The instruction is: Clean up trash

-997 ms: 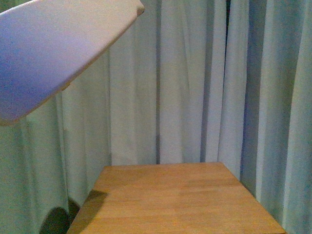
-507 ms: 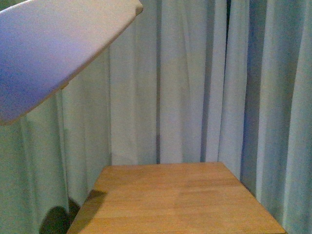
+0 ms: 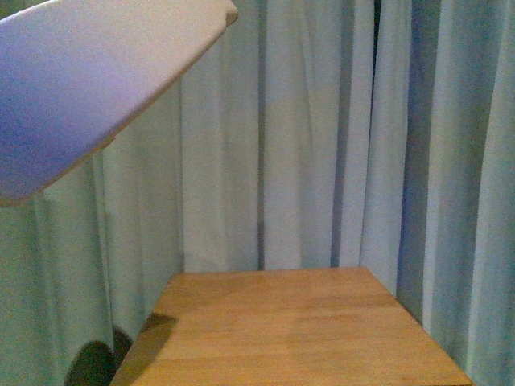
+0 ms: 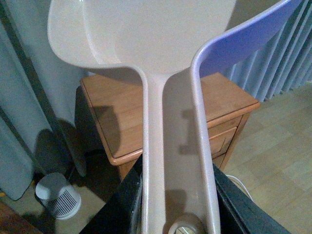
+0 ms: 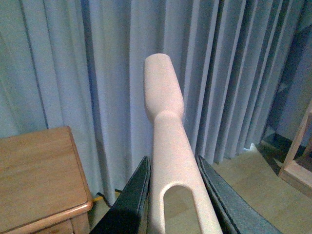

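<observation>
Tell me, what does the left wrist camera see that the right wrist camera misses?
Only the left wrist view: a pale dustpan held in the left pincer, drawer fronts, and a small white round appliance on the floor. Only the right wrist view: a pale slotted handle held in the right pincer, and a light wooden frame. Both: the wooden cabinet, blue-grey curtains and pale floor.

Front view only catches a blurry slab of the dustpan [image 3: 96,88], chopped by the top and left edges. The table [image 3: 290,330] runs off the bottom. Wrist views cut the left claw [image 4: 176,168], right claw [image 5: 172,158] and pink handle [image 5: 165,126] at the bottom edge.
</observation>
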Motion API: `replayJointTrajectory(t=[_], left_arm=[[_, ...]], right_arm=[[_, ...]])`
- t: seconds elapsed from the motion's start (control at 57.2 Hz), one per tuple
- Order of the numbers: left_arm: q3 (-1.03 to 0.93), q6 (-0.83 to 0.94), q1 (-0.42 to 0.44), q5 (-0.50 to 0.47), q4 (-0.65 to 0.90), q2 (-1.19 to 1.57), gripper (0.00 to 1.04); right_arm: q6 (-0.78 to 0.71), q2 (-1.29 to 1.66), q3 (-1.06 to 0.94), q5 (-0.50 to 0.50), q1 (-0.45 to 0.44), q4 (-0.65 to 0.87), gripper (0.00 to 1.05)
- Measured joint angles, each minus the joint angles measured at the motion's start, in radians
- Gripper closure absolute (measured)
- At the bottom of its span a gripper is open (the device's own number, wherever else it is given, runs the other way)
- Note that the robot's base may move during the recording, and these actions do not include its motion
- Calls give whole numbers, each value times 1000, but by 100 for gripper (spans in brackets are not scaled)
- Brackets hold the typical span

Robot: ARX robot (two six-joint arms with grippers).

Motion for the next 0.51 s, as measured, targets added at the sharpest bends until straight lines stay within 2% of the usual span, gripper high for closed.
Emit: replayJointTrajectory(t=[0.507], left_arm=[[0,1,-5,14,0,2,77]], right_arm=[[-1,-2,0,14,-5,0,81]])
